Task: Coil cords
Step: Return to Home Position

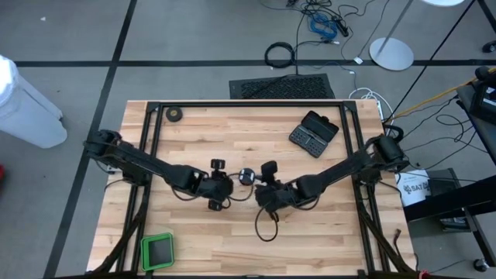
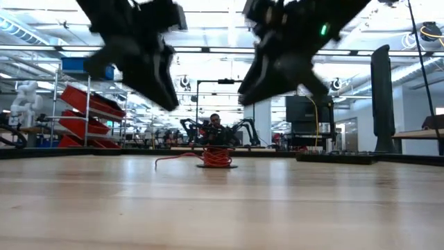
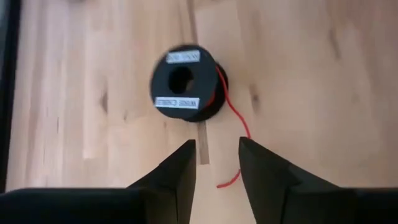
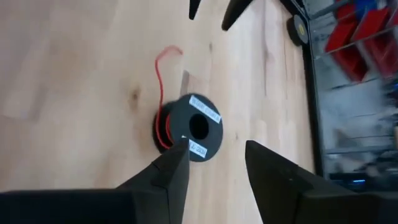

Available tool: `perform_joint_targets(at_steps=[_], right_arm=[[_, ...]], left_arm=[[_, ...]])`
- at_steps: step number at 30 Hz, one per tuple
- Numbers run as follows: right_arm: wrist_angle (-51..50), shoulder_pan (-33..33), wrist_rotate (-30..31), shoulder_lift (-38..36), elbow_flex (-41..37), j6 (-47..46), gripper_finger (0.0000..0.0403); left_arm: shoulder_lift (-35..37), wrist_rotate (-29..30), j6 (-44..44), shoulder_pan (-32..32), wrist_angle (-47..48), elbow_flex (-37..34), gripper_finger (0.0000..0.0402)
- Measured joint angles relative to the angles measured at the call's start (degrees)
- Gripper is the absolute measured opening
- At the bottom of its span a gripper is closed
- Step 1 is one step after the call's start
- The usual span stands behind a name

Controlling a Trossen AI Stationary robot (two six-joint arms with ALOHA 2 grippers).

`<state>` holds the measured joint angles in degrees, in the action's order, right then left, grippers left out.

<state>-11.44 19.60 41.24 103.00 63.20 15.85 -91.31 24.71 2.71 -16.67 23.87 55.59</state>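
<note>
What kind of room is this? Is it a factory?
Most likely a robot lab or workshop: more robot arms stand at benches behind, red storage bins fill shelves, and cables trail across the floor.

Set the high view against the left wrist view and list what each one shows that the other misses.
Only the high view: the right gripper facing the reel, a tape roll, a green tray and a dark case. Only the left wrist view: the red wire trailing off the reel. Both: the reel on the wooden table, the open left gripper just short of it.
</note>
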Motion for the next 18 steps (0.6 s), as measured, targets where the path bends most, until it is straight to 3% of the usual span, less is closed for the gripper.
perform_joint_targets(at_steps=[8,13,18], right_arm=[[-6.4,0.3,-9.26,-12.52,0.0,-11.27,0.0126],[-9.6,0.39,-11.43,-19.55,0.0,-15.86,0.0103],[-12.86,0.39,-15.17,-24.59,0.0,-17.18,0.0072]], left_arm=[[13.36,-0.26,-13.25,-0.85,4.66,0.0,0.0127],[20.65,0.13,-17.77,-1.92,6.06,0.0,0.0126],[25.27,0.33,-18.49,-2.8,6.41,0.0,0.0092]])
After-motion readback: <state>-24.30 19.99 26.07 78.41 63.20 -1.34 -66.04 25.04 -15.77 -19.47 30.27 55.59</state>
